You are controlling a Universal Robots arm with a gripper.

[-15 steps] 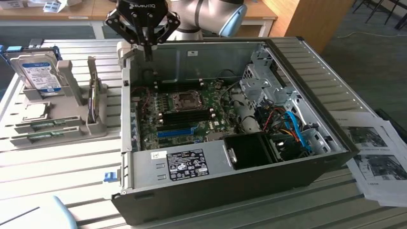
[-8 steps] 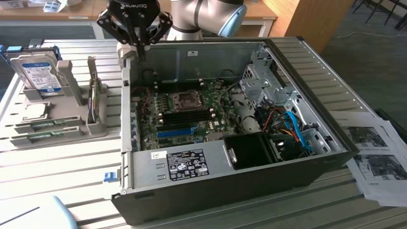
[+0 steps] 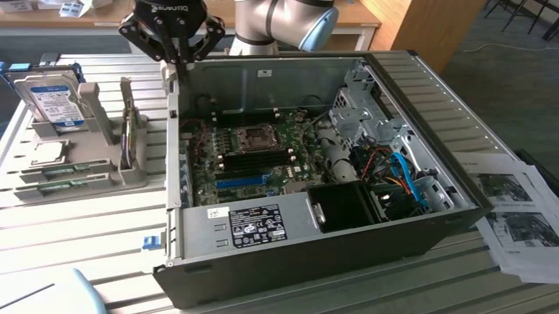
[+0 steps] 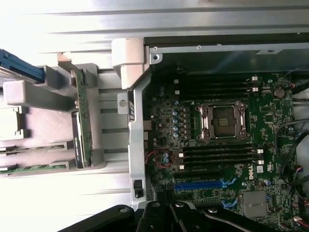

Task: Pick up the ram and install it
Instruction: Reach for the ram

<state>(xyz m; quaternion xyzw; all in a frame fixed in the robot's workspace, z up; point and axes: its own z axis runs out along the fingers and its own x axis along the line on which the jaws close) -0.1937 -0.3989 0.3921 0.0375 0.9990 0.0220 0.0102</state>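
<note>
Two ram sticks [image 3: 63,172] [image 4: 34,149] lie as thin green strips in the front slots of a grey holder [image 3: 96,180] on the exterior view's left. Another narrow green board [image 3: 128,140] [image 4: 80,113] stands on edge between two grey posts of that holder. My gripper [image 3: 180,62] hangs high over the back left corner of the open computer case [image 3: 436,131], its fingers closed together with nothing between them. Its black linkage [image 4: 164,217] shows in the wrist view. The black memory slots [image 3: 262,160] [image 4: 217,157] lie beside the open processor socket [image 3: 256,136] [image 4: 223,122].
A hard drive [image 3: 52,98] stands in the holder's back, with a square silvery chip [image 3: 48,154] lying in front of it. The motherboard has a blue expansion slot [image 3: 243,181]. Cables and a drive cage [image 3: 367,111] crowd the case's right side. Papers [image 3: 515,209] lie at the far right.
</note>
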